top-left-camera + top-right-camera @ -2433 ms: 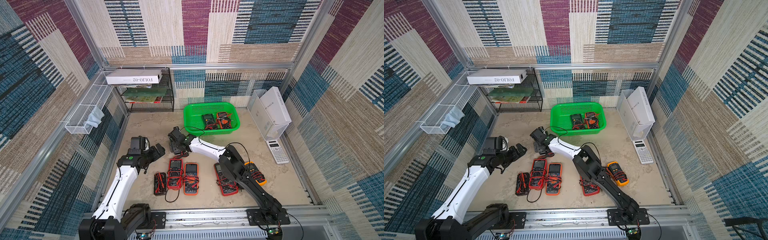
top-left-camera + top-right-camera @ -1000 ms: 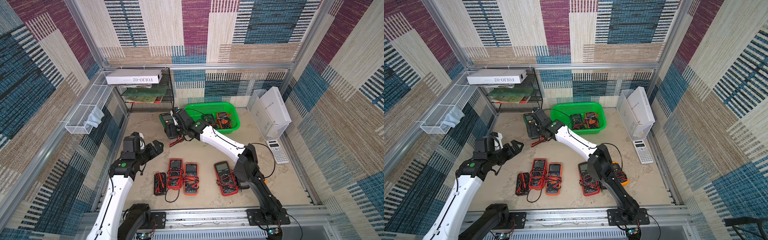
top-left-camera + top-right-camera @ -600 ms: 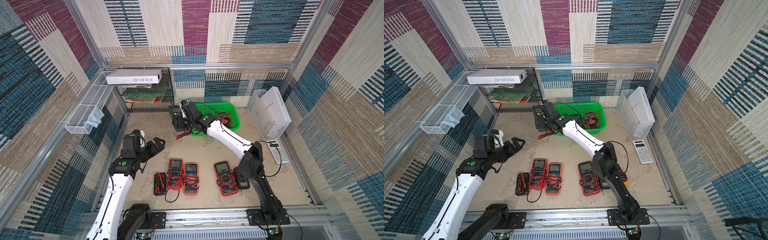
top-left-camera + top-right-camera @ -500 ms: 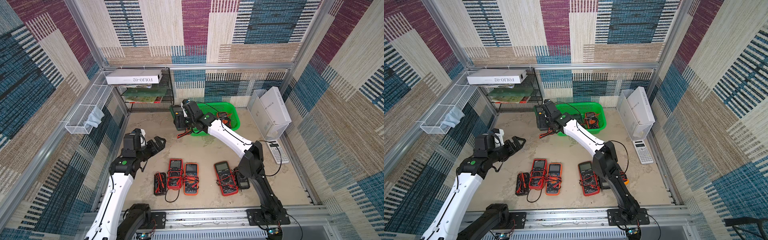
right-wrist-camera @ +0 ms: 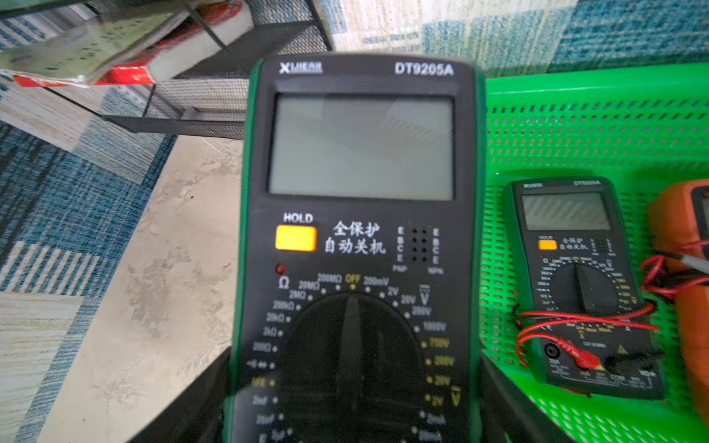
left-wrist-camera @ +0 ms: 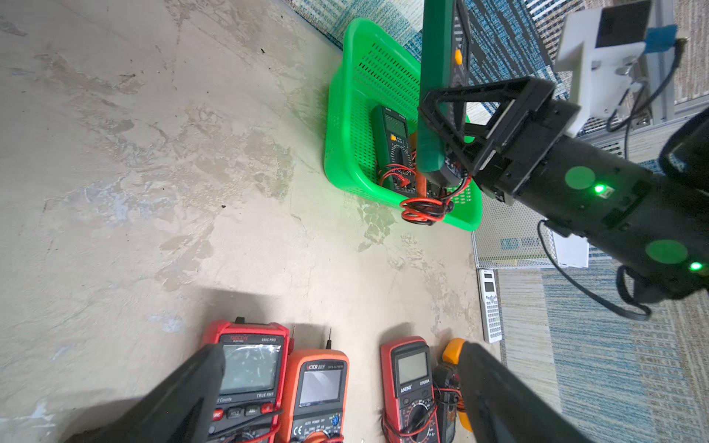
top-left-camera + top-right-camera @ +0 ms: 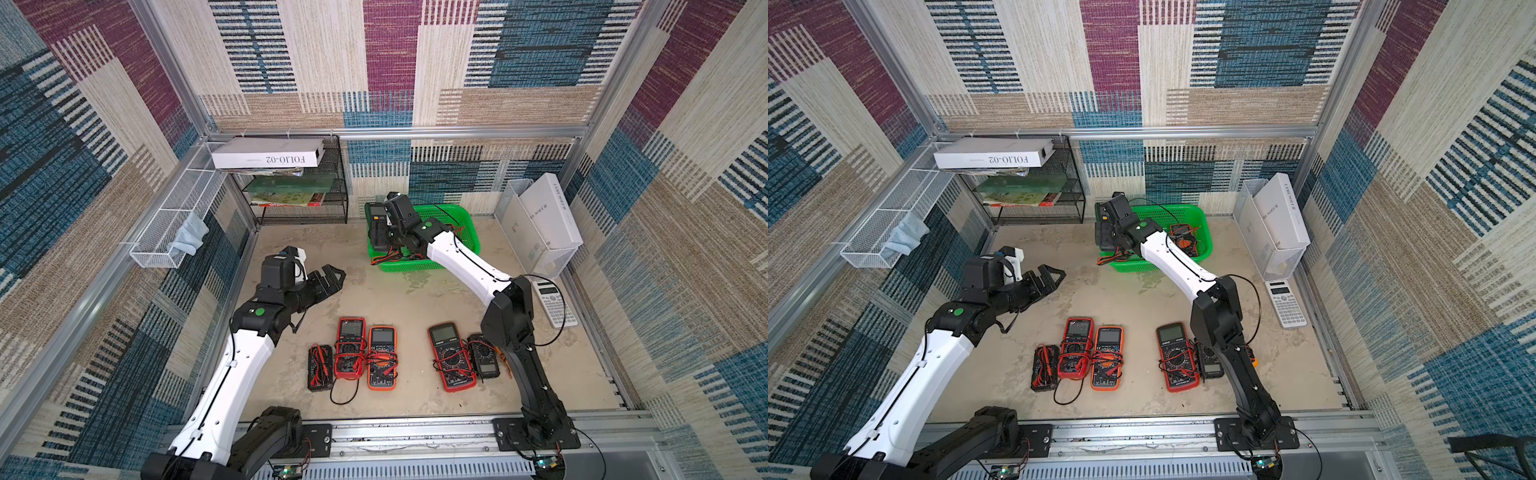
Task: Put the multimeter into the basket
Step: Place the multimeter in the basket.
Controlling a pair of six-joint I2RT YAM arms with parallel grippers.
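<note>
My right gripper (image 7: pixel 388 233) is shut on a black multimeter with green edges (image 7: pixel 375 227), marked DT9205A (image 5: pixel 356 191). It hangs over the left end of the bright green basket (image 7: pixel 471 232), partly outside the rim (image 5: pixel 575 86). Its coiled red and black leads (image 6: pixel 424 209) dangle over the front rim. Inside the basket lie a matching green multimeter (image 5: pixel 575 287) and an orange one (image 5: pixel 681 230). My left gripper (image 7: pixel 335 277) hovers open and empty above the floor to the left, well apart from the basket (image 7: pixel 1202 222); its fingers (image 6: pixel 184 399) frame the multimeters on the floor.
Several multimeters lie in a row near the front: a red one (image 7: pixel 350 347), an orange one (image 7: pixel 382 358), another red one (image 7: pixel 451 357). A calculator (image 7: pixel 555 305) lies at the right. A black mesh shelf rack (image 7: pixel 299 195), a white wire basket (image 7: pixel 174 220) and white boxes (image 7: pixel 544 216) line the back and sides.
My right arm has carried the green-edged multimeter from the middle of the floor back and to the right, up to the basket's left end. The left arm has risen and shifted a little sideways.
</note>
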